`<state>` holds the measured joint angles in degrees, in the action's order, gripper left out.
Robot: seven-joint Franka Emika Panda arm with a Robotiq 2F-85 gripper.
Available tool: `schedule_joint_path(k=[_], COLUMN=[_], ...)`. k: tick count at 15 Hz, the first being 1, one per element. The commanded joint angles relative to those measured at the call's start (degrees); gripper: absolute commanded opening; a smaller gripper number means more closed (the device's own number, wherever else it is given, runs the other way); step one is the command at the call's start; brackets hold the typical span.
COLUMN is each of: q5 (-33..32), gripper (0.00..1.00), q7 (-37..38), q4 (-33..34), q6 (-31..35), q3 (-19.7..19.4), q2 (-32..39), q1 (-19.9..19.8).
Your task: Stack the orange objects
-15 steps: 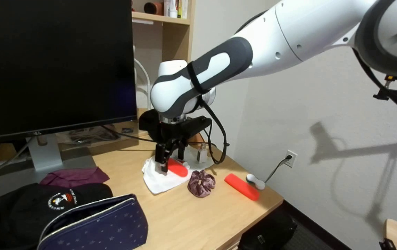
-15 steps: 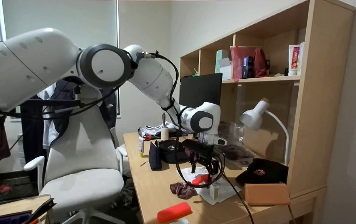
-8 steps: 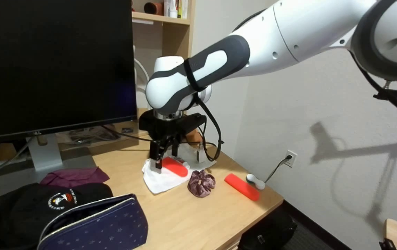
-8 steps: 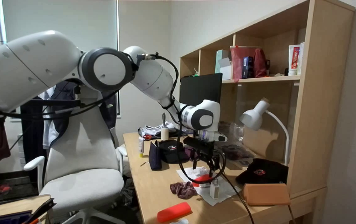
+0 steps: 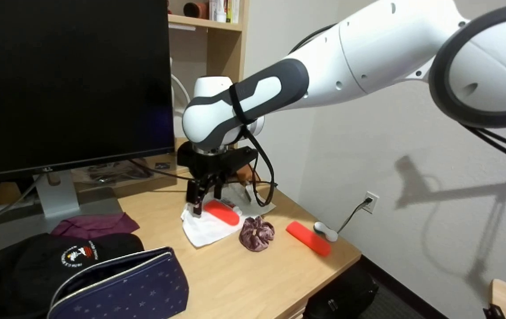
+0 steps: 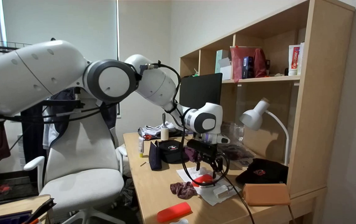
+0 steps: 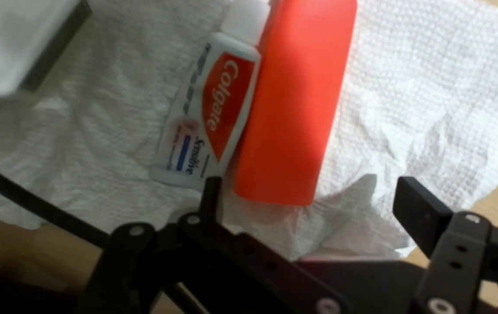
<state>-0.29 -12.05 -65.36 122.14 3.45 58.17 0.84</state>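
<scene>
Hanging over the sheet [image 7: 423, 83], the gripper [image 7: 309, 192] is spread and holds nothing. One block [image 7: 294, 113] lies on the sheet, its twin [image 5: 308, 238] well apart from it on the tabletop [image 5: 235, 274]. Both look light, stiff and rather slick, smooth with rounded corners; best pinched mid-length across the sides. The sheet seems dimpled, crinkled paper
</scene>
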Motion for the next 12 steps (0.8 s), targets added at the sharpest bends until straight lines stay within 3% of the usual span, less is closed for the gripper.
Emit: schedule_joint_path(k=[1, 12], q5=[-0.4, -0.08], gripper=[1.0, 1.0], q7=[-1.07, -0.64], q4=[3.94, -0.39], q6=[-1.18, 1.09], q3=[0.14, 0.0], q2=[2.39, -0.55], q1=[-0.44, -0.84])
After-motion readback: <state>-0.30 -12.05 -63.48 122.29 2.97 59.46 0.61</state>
